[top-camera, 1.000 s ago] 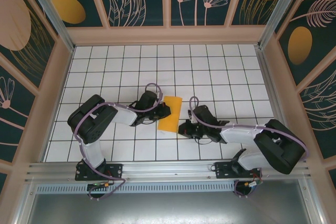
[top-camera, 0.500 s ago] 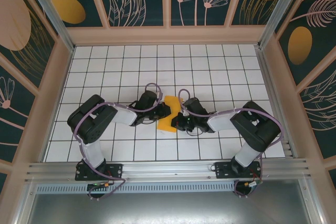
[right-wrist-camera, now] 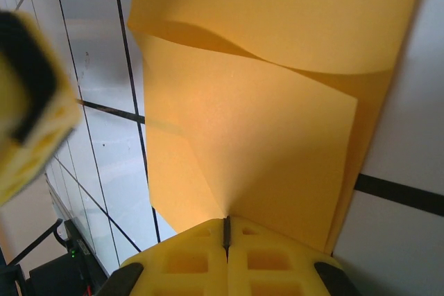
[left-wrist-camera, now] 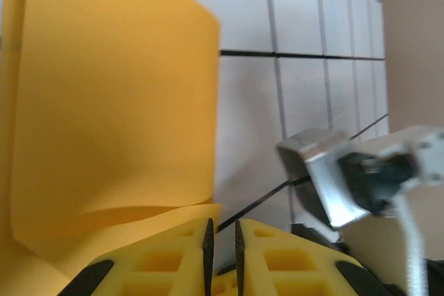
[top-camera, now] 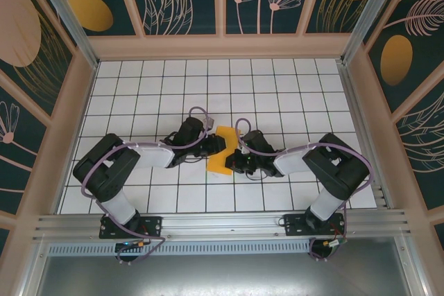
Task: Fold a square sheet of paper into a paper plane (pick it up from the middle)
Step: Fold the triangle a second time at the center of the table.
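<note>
1. Orange-yellow and folded, the square sheet of paper (top-camera: 222, 162) lies mid-way across the white grid table (top-camera: 277, 88) in your top view. The left gripper (top-camera: 211, 145) is at its left edge and the right gripper (top-camera: 237, 159) at its right.
2. Your left wrist camera shows the sheet (left-wrist-camera: 111, 102) bowed, its lower layer reaching the left gripper (left-wrist-camera: 222, 225). The fingers stand nearly together with a thin slit between them. You cannot tell whether paper is pinched.
3. Your right wrist camera shows the right gripper (right-wrist-camera: 226, 223) clamped on the sheet (right-wrist-camera: 263, 136), whose layers run into the seam between the fingers.
</note>
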`<state>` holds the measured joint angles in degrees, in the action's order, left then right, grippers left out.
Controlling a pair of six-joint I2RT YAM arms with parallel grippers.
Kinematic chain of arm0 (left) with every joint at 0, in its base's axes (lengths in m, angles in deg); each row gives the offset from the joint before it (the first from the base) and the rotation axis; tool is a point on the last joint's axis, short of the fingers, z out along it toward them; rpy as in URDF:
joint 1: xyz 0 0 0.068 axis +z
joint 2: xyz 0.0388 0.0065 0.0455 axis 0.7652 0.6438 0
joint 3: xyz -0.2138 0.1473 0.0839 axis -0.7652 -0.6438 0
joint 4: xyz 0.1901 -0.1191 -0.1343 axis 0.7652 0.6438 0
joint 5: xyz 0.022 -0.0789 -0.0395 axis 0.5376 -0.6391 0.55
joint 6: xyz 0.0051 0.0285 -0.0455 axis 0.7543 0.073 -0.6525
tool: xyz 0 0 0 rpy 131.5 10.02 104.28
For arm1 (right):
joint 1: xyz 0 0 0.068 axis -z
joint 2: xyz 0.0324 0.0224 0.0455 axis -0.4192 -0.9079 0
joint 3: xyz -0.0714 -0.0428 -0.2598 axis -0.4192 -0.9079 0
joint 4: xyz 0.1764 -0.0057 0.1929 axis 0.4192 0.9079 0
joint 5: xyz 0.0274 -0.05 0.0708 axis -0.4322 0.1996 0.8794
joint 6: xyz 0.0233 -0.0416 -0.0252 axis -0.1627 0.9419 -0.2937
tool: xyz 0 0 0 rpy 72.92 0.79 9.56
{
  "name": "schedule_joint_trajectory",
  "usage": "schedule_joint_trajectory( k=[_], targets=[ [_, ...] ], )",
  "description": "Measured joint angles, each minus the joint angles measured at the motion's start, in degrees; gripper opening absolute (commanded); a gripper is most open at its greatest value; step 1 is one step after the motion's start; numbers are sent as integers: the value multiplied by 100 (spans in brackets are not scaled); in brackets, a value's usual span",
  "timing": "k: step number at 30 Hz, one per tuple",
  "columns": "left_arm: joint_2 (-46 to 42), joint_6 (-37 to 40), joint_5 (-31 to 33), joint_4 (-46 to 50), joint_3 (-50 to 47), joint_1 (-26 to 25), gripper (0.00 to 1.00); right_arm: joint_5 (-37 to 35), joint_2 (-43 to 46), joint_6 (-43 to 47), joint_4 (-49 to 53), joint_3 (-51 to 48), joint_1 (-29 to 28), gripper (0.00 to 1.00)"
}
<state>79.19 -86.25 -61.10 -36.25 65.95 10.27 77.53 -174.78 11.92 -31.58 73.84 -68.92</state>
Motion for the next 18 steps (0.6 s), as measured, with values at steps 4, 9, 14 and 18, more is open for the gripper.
schedule_joint_trajectory(
  k=[4,9,14,18],
  targets=[
    [295,-2,87,26,-101,0,15,-2,-11,2,22,22,-11,0],
    [350,0,192,-37,-142,0,13,0,-20,9,31,31,-11,0],
    [350,-2,317,33,-120,-17,11,-2,-20,72,87,48,-11,0],
    [350,-2,323,66,-105,-17,11,-2,-20,138,111,55,-15,0]
  ],
)
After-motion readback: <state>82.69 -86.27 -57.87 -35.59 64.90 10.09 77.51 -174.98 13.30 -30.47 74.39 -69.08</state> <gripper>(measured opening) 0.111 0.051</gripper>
